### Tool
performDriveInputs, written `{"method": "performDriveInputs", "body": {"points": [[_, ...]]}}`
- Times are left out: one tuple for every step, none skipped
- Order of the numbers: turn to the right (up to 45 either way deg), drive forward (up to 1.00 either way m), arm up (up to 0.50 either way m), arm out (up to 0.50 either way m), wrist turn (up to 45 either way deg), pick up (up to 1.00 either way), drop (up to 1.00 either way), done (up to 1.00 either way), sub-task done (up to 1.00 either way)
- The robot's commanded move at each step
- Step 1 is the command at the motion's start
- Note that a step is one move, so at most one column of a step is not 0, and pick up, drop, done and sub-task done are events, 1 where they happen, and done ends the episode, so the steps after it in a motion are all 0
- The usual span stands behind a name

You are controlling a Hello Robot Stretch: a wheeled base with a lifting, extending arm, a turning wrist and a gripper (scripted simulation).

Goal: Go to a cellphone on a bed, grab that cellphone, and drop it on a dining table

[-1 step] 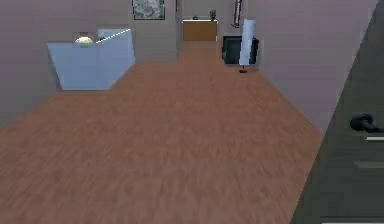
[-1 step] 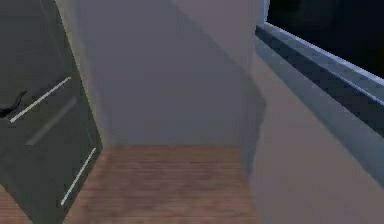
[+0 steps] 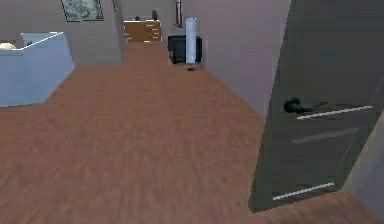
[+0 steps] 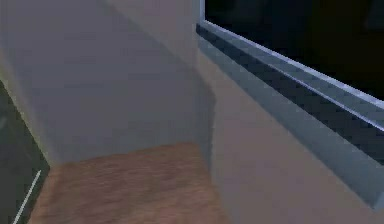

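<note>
No bed, cellphone or dining table can be made out from here. The forward view looks across a brown wood floor (image 3: 140,120) toward the far end of a room. The arm side view faces a grey wall corner (image 4: 120,80) with a strip of wood floor (image 4: 130,185) at its foot.
A dark grey door (image 3: 325,110) with a black lever handle (image 3: 300,105) stands ajar at the forward view's right. A pale blue-white sofa (image 3: 30,65) sits at the left. Far ahead stand a dark box-like unit (image 3: 184,48), a white cylinder (image 3: 191,40) and a wooden cabinet (image 3: 142,30). A dark window (image 4: 300,40) with a grey sill runs along the arm side view's right.
</note>
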Motion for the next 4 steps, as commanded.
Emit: {"method": "performDriveInputs", "body": {"points": [[0.0, 1.0, 0.0, 0.0, 0.0, 0.0, 0.0, 0.0, 0.0], [9.0, 0.0, 0.0, 0.0, 0.0, 0.0, 0.0, 0.0, 0.0], [0.0, 0.05, 0.0, 0.0, 0.0, 0.0, 0.0, 0.0, 0.0], [-18.0, 0.0, 0.0, 0.0, 0.0, 0.0, 0.0, 0.0, 0.0]]}}
